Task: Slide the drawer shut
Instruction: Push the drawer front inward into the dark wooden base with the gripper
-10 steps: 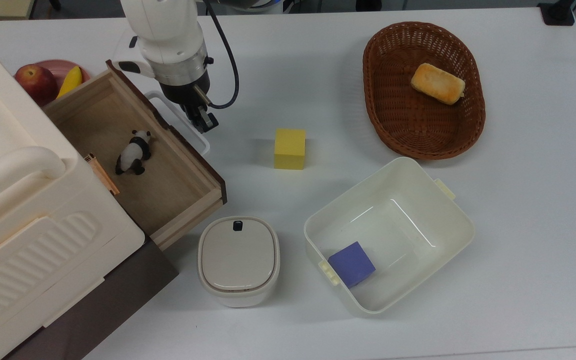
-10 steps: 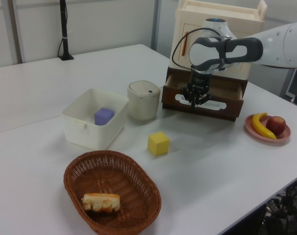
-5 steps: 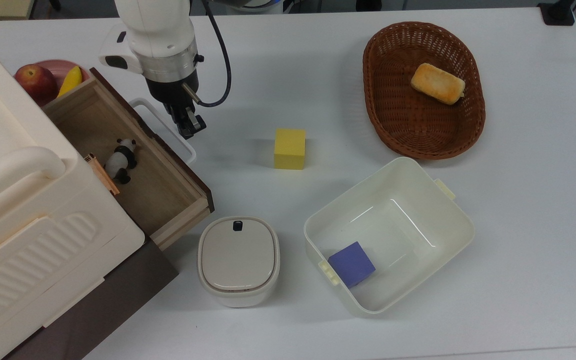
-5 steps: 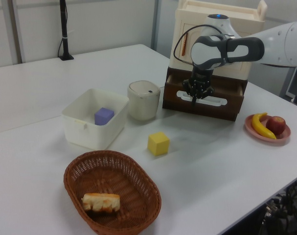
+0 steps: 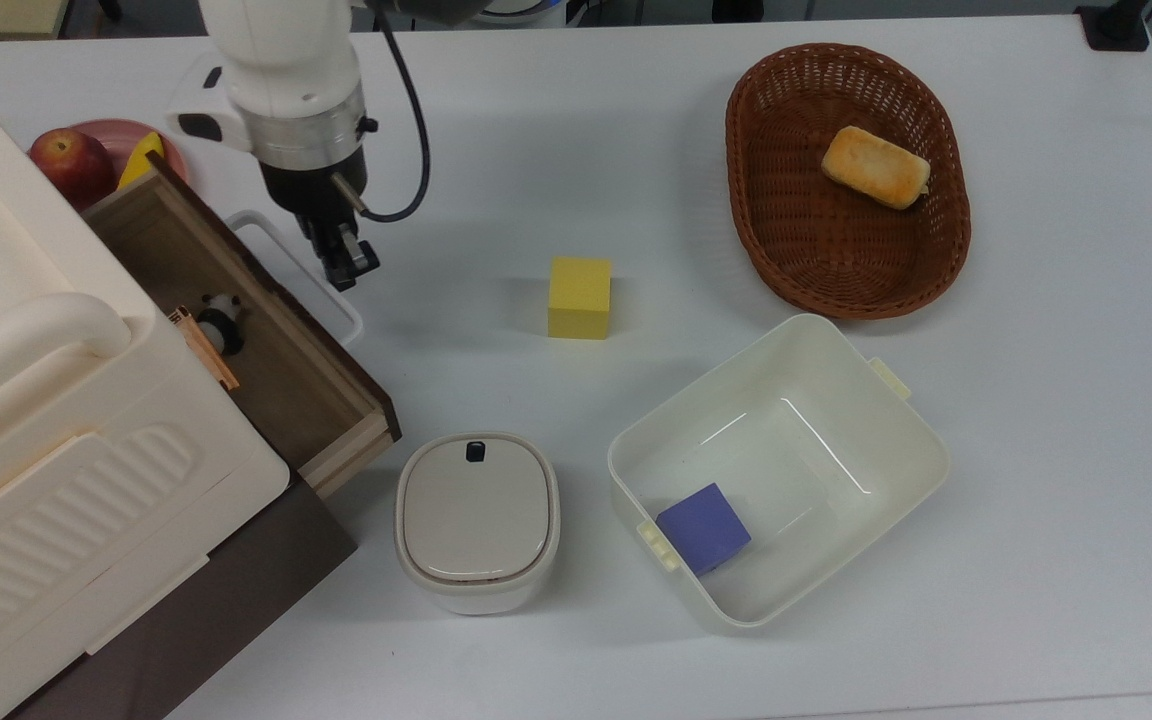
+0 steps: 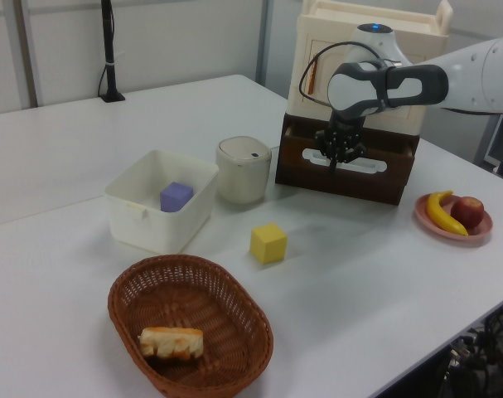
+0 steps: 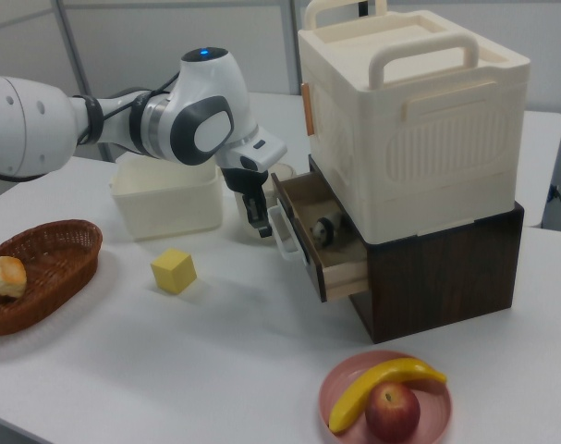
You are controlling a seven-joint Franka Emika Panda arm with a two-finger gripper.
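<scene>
Pushed further into the cream cabinet, the shallow light-wood drawer (image 5: 266,350) remains partly open, so the gripper (image 5: 341,262), fingers seemingly closed empty against its white loop handle (image 5: 296,272), should keep pushing.

The table (image 5: 1036,400) is seen from straight overhead in the top view, at moderate range, with the cream cabinet (image 5: 46,400) at the top view's left edge. In the left view, the scene is taken from a raised, oblique angle beyond the wicker basket (image 6: 191,323), facing the cabinet's drawer front. In the right view, it is taken from the fruit plate (image 7: 385,400) side. The yellow cube (image 5: 579,297) is shared by all three.
</scene>
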